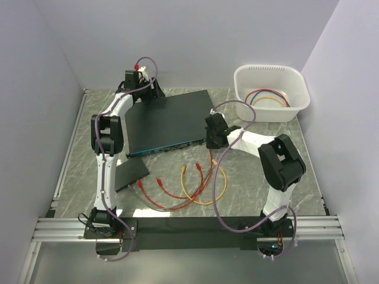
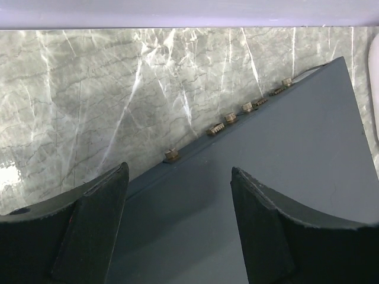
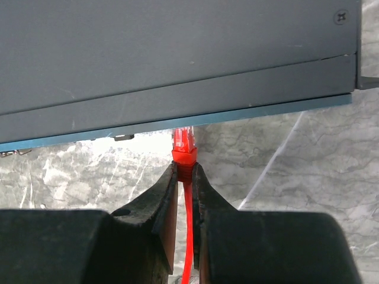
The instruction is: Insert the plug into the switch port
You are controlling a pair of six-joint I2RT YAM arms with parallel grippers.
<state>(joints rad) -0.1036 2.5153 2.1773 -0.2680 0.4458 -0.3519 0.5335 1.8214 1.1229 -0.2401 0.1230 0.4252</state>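
Right fingers [image 3: 161, 208] pinch a red plug [image 3: 184, 148] at the teal-edged grey switch [image 3: 177, 59].

The switch [image 1: 169, 121] lay flat on the table [image 1: 249, 195], approx mid-table, turned a bit, socket edge facing the near side. The tub [image 1: 269, 112] sat at the far R corner, behind and R of the switch, apart from it, w/ coiled cables [image 1: 269, 97] in it. The slab [image 1: 131, 176] lay in front of the switch's L end, beside the L arm. Some loose cables [image 1: 198, 183] sprawled on the table in front of the switch, R of the slab, btwn the two arms. The L gripper [image 1: 148, 90] hung over the switch's back L corner. The R gripper [image 1: 212, 135] sat at the switch's front R end w/ the plug [image 3: 184, 145] btwn its fingers [image 3: 166, 195]. The plug's tip was right at the socket edge; in a socket or not, couldn't tell.
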